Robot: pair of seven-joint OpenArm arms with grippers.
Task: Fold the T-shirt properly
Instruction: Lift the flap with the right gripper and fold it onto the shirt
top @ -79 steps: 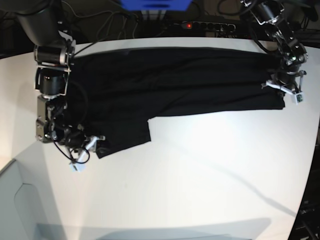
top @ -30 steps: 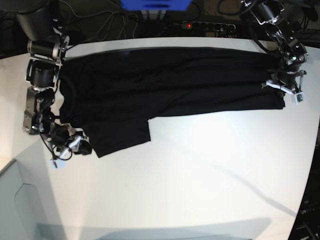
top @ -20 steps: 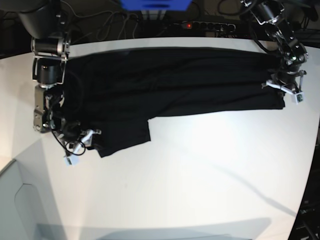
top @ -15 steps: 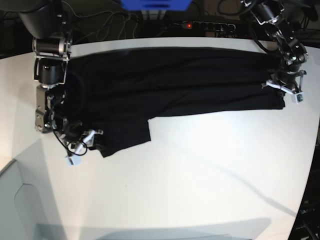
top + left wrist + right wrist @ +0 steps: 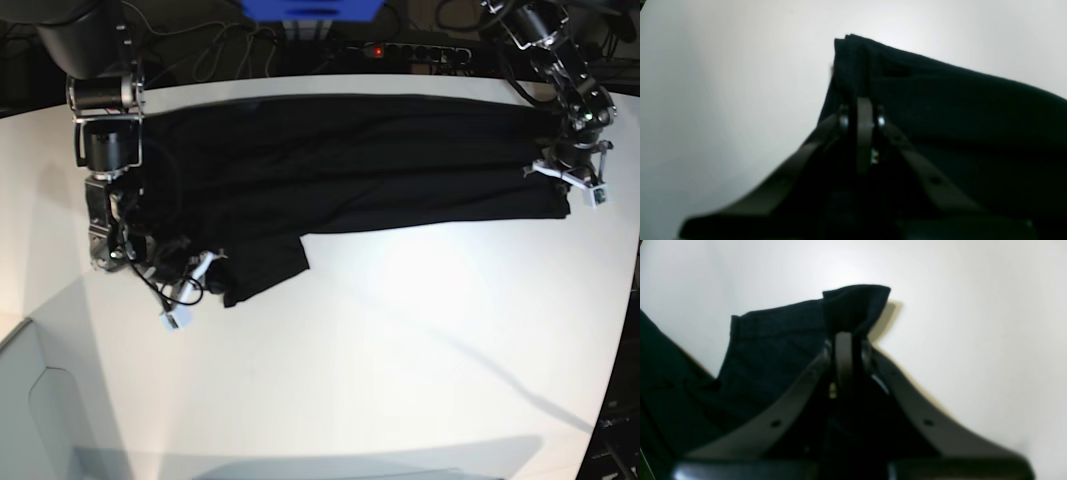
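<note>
The black T-shirt (image 5: 360, 160) lies spread across the far part of the white table (image 5: 400, 380), its sleeve hanging toward the near left in the base view. The right gripper (image 5: 844, 336) pinches the sleeve corner, fingers pressed together on the cloth. The left gripper (image 5: 863, 103) is likewise clamped on the shirt's opposite end, cloth bunched between its fingers.

no readable text, no labels, no nos.
</note>
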